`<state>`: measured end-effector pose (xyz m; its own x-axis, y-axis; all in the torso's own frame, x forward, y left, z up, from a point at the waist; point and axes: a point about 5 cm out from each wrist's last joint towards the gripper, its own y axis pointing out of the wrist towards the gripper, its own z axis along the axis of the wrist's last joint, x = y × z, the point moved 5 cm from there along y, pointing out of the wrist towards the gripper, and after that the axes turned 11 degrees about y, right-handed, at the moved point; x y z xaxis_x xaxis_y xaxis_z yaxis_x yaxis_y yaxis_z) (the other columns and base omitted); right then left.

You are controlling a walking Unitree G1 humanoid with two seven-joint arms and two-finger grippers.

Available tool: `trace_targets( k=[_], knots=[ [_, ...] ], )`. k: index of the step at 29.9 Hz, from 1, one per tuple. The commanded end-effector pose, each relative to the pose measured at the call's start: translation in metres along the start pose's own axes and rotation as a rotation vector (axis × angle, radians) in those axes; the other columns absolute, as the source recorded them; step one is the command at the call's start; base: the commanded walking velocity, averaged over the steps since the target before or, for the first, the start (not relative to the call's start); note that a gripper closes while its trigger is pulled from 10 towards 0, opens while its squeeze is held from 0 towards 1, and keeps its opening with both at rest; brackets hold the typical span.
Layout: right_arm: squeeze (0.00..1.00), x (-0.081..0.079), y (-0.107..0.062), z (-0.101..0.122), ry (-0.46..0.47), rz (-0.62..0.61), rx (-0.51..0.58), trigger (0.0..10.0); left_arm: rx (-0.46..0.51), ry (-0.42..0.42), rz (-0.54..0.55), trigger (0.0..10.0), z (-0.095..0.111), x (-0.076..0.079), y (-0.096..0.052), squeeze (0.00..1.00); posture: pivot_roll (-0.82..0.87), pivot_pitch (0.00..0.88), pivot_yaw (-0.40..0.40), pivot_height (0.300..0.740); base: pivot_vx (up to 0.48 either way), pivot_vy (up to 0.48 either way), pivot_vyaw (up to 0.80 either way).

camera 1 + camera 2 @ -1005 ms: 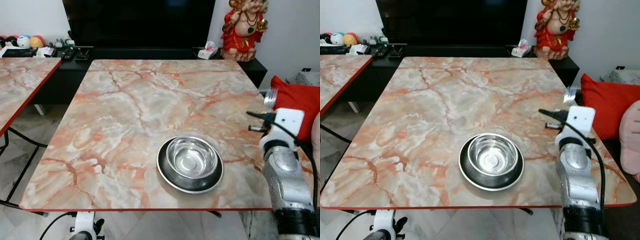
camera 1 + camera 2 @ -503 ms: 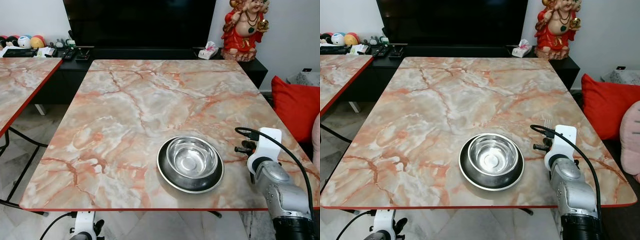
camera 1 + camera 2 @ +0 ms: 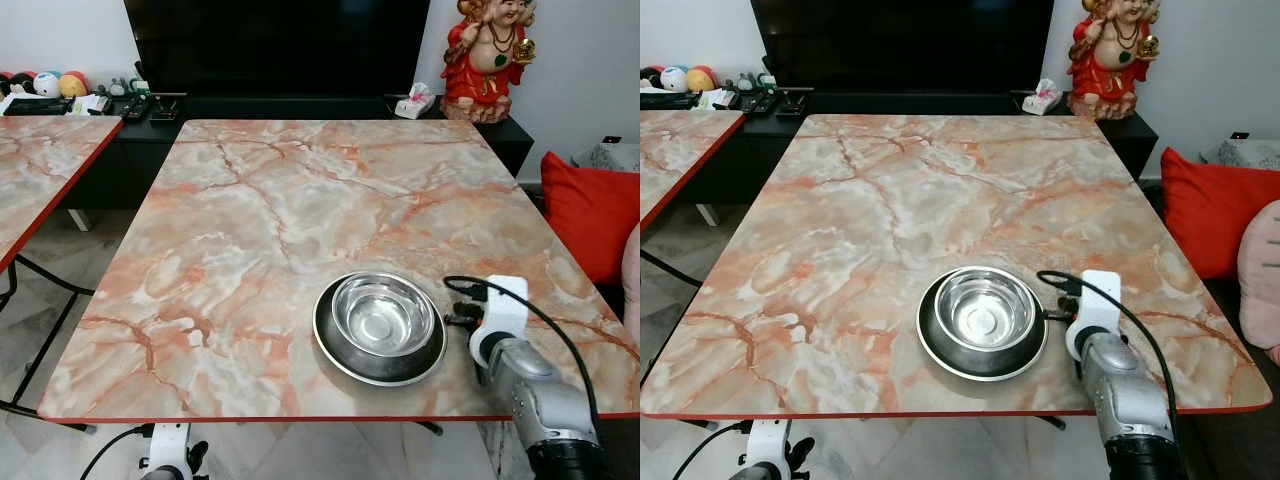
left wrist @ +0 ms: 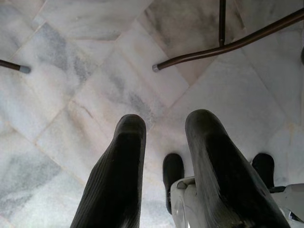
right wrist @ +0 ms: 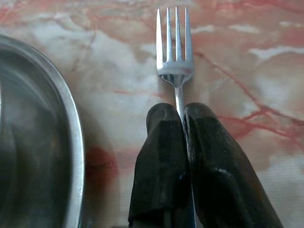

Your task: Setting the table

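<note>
A steel bowl [image 3: 384, 313] sits in a dark steel plate [image 3: 335, 352] near the front edge of the marble table [image 3: 300, 200]. My right arm [image 3: 497, 322] reaches low over the table just right of the plate. In the right wrist view, my right gripper [image 5: 180, 114] is shut on the handle of a silver fork [image 5: 175, 47]. The fork lies flat, close to the marble, with the plate rim [image 5: 76, 142] beside it. My left gripper [image 4: 164, 128] hangs open above the tiled floor, holding nothing.
A second marble table [image 3: 40, 170] stands at the left with a gap of floor between. A red cushion [image 3: 590, 215] lies off the right edge. A red figurine [image 3: 490, 55] and a tissue pack [image 3: 415, 100] sit on the dark console behind.
My right arm has come down and leftward with the fork, from raised at the table's right edge to low beside the plate.
</note>
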<state>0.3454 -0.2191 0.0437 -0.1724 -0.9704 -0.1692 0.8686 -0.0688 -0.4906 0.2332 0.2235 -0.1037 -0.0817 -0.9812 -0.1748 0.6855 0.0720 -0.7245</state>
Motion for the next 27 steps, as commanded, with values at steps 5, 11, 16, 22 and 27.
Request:
trace_targets(
  k=[5,11,16,22,27],
  knots=[
    [0.00,-0.002,0.007,0.010,-0.063,-0.004,0.040,10.0,-0.022,-0.002,-0.005,10.0,-0.006,0.001,-0.001,0.00,0.08,0.000,-0.025,0.728,0.000,0.000,0.00],
    [0.00,-0.003,0.010,0.010,-0.068,0.002,0.043,10.0,-0.020,-0.001,-0.006,10.0,-0.006,0.001,-0.001,0.00,0.08,0.000,-0.025,0.728,0.000,0.000,0.00],
    [0.00,-0.003,0.012,0.011,-0.076,0.003,0.049,10.0,-0.017,0.002,-0.007,10.0,-0.005,0.002,-0.001,0.00,0.08,0.000,-0.024,0.728,0.000,0.000,0.00],
    [0.00,-0.006,0.013,0.012,-0.075,0.014,0.058,10.0,-0.013,0.001,-0.007,10.0,-0.004,0.002,-0.001,0.00,0.08,0.000,-0.024,0.728,0.000,0.000,0.00],
    [0.00,-0.007,0.014,0.012,-0.083,0.018,0.054,10.0,-0.012,0.001,-0.007,10.0,-0.003,0.002,0.000,0.00,0.08,0.000,-0.024,0.728,0.000,0.000,0.00]
  ],
)
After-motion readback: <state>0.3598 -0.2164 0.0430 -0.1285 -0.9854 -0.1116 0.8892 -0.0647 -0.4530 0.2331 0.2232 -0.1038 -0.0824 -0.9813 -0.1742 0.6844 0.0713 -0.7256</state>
